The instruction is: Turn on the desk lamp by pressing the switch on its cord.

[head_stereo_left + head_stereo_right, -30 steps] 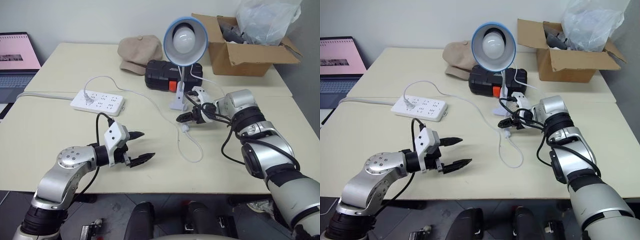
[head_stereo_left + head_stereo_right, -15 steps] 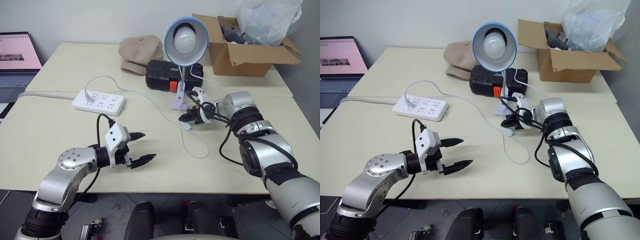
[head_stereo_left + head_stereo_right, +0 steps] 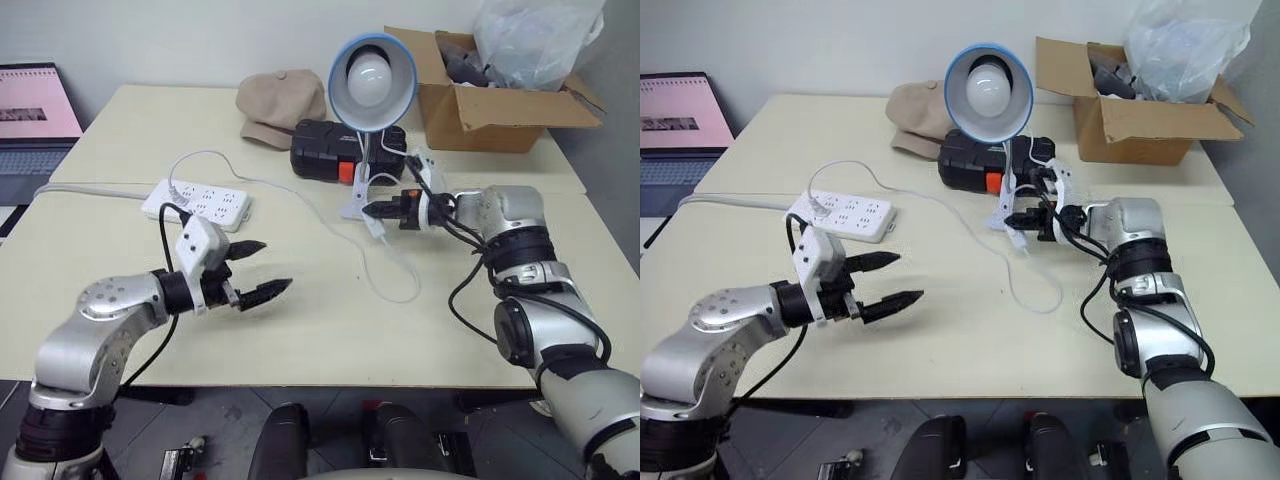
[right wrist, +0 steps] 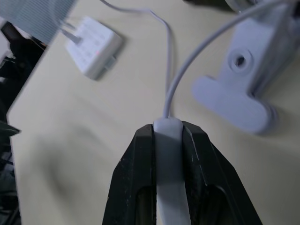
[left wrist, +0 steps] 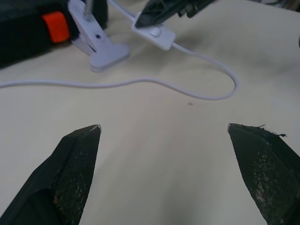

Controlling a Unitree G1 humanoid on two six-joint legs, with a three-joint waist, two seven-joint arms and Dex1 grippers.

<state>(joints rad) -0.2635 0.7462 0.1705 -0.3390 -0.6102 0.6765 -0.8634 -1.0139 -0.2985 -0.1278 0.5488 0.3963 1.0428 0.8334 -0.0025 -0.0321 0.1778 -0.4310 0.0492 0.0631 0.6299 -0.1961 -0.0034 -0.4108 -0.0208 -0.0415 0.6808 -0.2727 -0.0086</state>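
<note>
The desk lamp [image 3: 372, 68] stands at the table's middle back on its white clip base [image 3: 355, 205], blue shade facing me. My right gripper [image 3: 372, 211] is shut on the white switch [image 4: 168, 154], holding it just above the table beside the clip base [image 4: 239, 89]. The switch [image 5: 154, 33] also appears in the left wrist view. The thin white cord [image 3: 395, 280] hangs from the switch in a loop on the table. My left gripper [image 3: 272, 265] hovers open over bare table at the front left, nothing between its fingers.
A white power strip [image 3: 195, 203] lies at the left with a plug in it. Behind the lamp sit a black case [image 3: 325, 148] and a beige cap [image 3: 280, 105]. A cardboard box [image 3: 490, 120] stands at the back right, a laptop [image 3: 30, 115] off the left edge.
My right gripper closed on the switch and lifted it off the table, pulling the cord up with it. My left gripper rose and drifted left, still open.
</note>
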